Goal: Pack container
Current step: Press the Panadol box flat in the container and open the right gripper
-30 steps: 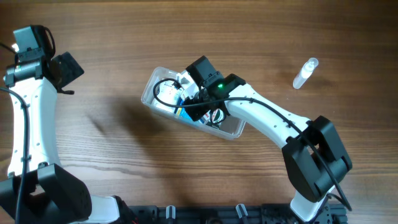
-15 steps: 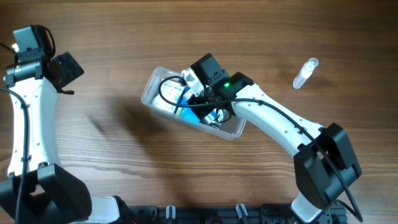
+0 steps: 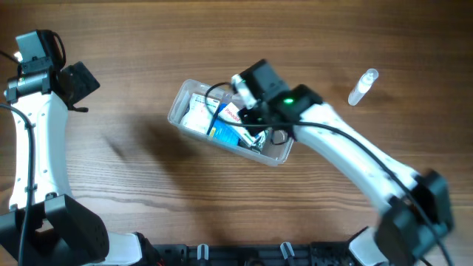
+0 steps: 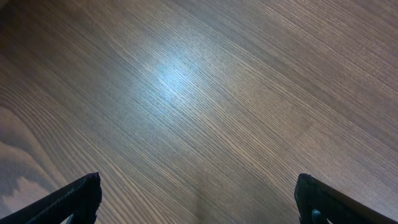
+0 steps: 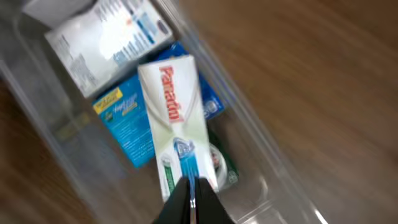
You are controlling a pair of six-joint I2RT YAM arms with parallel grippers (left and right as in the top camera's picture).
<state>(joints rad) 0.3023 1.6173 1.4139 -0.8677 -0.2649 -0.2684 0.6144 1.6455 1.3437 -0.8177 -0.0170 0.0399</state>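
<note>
The right gripper has its fingers pressed together to a point with nothing between them. The tips sit over the near end of a white carton whose red lettering seems to read "Panadol" (blurred; contact unclear). That carton lies across a blue box with a yellow tag, inside the container, which sits mid-bench. Beyond it is a white box with unreadable blue print. Near the far left corner, the left gripper is spread wide over bare wood. A small clear bottle lies toward the far right corner.
</note>
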